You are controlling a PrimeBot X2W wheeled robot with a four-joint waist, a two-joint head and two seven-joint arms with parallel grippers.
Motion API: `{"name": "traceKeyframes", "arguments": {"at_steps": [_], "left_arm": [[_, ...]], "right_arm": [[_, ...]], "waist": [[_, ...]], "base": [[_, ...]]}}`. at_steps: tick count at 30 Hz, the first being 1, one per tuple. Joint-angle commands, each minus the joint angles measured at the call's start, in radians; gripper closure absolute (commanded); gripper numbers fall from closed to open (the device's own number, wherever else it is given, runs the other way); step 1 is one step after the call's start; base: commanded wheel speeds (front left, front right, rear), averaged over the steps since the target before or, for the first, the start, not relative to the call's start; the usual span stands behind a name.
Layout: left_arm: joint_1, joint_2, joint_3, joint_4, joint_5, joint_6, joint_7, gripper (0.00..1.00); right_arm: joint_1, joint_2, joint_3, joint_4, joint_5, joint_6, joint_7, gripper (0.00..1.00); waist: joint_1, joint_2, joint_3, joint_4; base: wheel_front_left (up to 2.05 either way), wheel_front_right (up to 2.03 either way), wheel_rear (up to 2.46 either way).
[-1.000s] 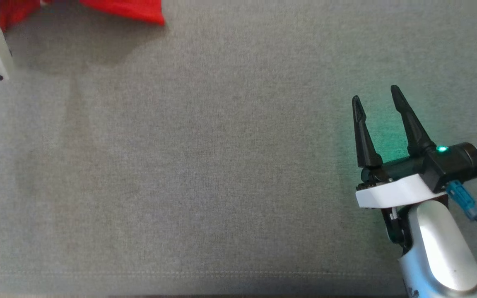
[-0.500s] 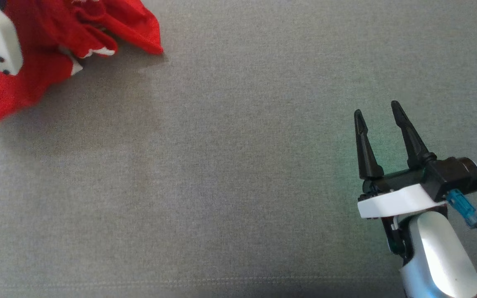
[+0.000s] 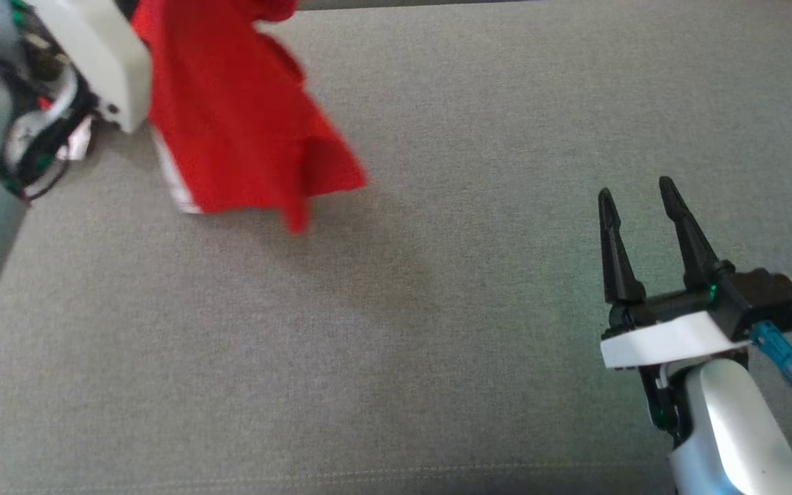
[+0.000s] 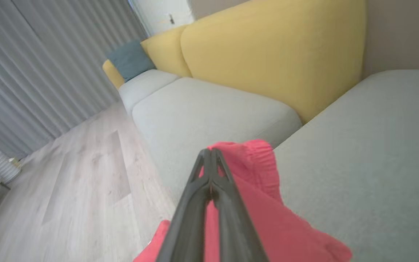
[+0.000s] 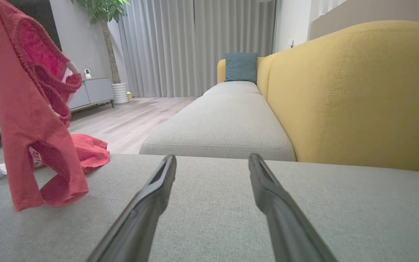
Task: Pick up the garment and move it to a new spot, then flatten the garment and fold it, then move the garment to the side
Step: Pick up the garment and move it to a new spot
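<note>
One lifted red garment [image 3: 231, 124], one left pincer [image 4: 210, 152], one right pincer [image 3: 636, 190], one teal cushion [image 5: 241, 67]

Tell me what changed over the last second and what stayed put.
The left gripper, shut on the red garment, has swung it in from the head view's far top-left corner toward the middle of the grey cushion, where it now hangs down. Nothing was newly grabbed or released. The right gripper stayed open at the lower right, holding nothing.
</note>
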Motion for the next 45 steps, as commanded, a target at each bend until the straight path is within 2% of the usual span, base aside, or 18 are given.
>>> {"name": "traceKeyframes", "arguments": {"at_steps": [1,6,12,19,20,27,33,36,37,42,45], "left_arm": [[-0.064,0.029,0.038,-0.045,-0.007,0.002,0.005,1.00],[-0.056,-0.019,0.011,-0.119,-0.016,0.008,0.003,1.00],[0.049,-0.168,-0.035,-0.135,-0.065,0.069,-0.040,1.00],[0.214,-0.320,-0.107,0.004,-0.107,0.095,-0.144,1.00],[0.214,-0.320,-0.107,0.004,-0.107,0.095,-0.144,1.00],[0.286,-0.416,-0.155,0.174,-0.094,0.106,-0.255,1.00],[0.329,-0.471,-0.206,0.292,-0.091,0.086,-0.318,1.00],[0.341,-0.484,-0.246,0.334,-0.079,0.067,-0.333,0.51],[0.344,-0.487,-0.255,0.344,-0.077,0.062,-0.340,0.01],[0.350,-0.500,-0.265,0.343,-0.091,0.051,-0.398,0.00],[0.353,-0.502,-0.259,0.312,-0.093,0.060,-0.428,0.00]], "right_arm": [[-0.001,-0.002,0.018,-0.027,0.009,0.008,-0.005,0.00],[0.002,-0.002,0.005,-0.026,0.018,0.008,-0.005,0.00],[-0.003,-0.002,-0.007,-0.029,0.035,0.008,-0.005,0.00],[-0.019,-0.002,-0.007,-0.038,0.051,0.008,-0.005,0.00],[-0.019,-0.002,-0.007,-0.038,0.051,0.008,-0.005,0.00],[-0.030,-0.002,-0.007,-0.045,0.058,0.008,-0.005,0.00],[-0.032,-0.002,-0.002,-0.043,0.065,0.008,-0.005,0.00],[-0.032,-0.002,-0.005,-0.042,0.066,0.008,-0.005,0.00],[-0.032,-0.002,-0.007,-0.041,0.065,0.008,-0.005,0.00],[-0.025,-0.002,-0.017,-0.039,0.058,0.008,-0.005,0.00],[-0.019,-0.002,-0.020,-0.036,0.052,0.008,-0.005,0.00]], "waist": [[0.0000,-0.0001,-0.005,-0.005],[0.0000,-0.0001,-0.018,-0.020],[0.0000,-0.0001,-0.011,-0.053],[0.0000,-0.0001,0.023,-0.114],[0.0000,-0.0001,0.023,-0.114],[0.0000,-0.0001,0.056,-0.167],[0.0000,-0.0001,0.063,-0.186],[0.0000,-0.0001,0.060,-0.185],[0.0000,-0.0001,0.058,-0.183],[0.0000,-0.0001,0.036,-0.158],[0.0000,-0.0001,0.018,-0.138]], "base": [[0.00,0.00,0.00],[0.00,0.00,0.00],[0.00,0.00,0.00],[0.00,0.00,0.00],[0.00,0.00,0.00],[0.00,0.00,0.00],[0.00,0.00,0.00],[0.00,0.00,0.00],[0.00,0.00,0.00],[0.00,0.00,0.00],[0.00,0.00,0.00]]}}
